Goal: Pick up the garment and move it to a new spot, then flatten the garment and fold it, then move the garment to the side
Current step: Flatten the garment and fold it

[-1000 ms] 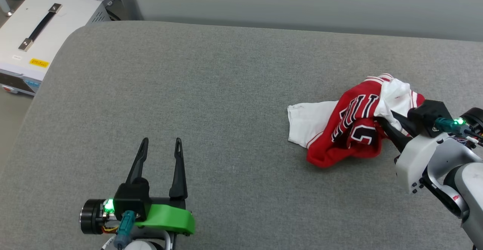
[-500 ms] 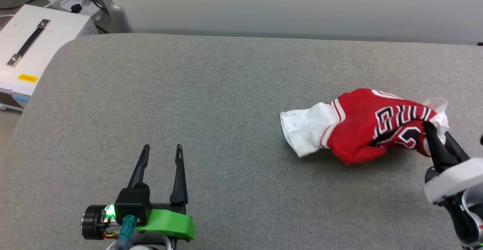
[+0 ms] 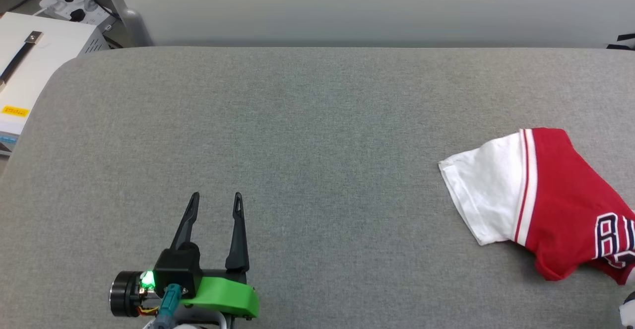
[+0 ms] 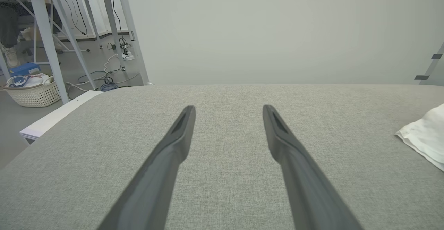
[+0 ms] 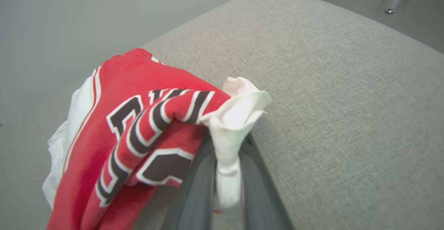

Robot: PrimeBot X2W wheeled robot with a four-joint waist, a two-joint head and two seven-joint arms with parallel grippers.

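Note:
The garment [image 3: 555, 195], a red jersey with white sleeves and black white-outlined lettering, hangs at the right edge of the head view, one white sleeve trailing to the left over the grey table [image 3: 297, 145]. In the right wrist view my right gripper [image 5: 227, 143] is shut on a bunched white part of the garment [image 5: 138, 126], whose red body drapes to the left of the fingers. My left gripper [image 3: 216, 200] stands open and holds nothing at the lower left, far from the cloth; its wrist view catches the white sleeve edge [image 4: 423, 136] at the right.
A white equipment box [image 3: 25, 76] with a black handle sits off the table's left end, with a power strip [image 3: 69, 1] behind it. A pale wall runs along the far edge. A woven basket [image 4: 33, 91] and metal frame legs [image 4: 52, 32] stand on the floor.
My right gripper has carried the garment to the right and off the view's edge; the crumpled cloth has stretched out, with its sleeve trailing. The camera has turned. My left gripper has stayed open in place.

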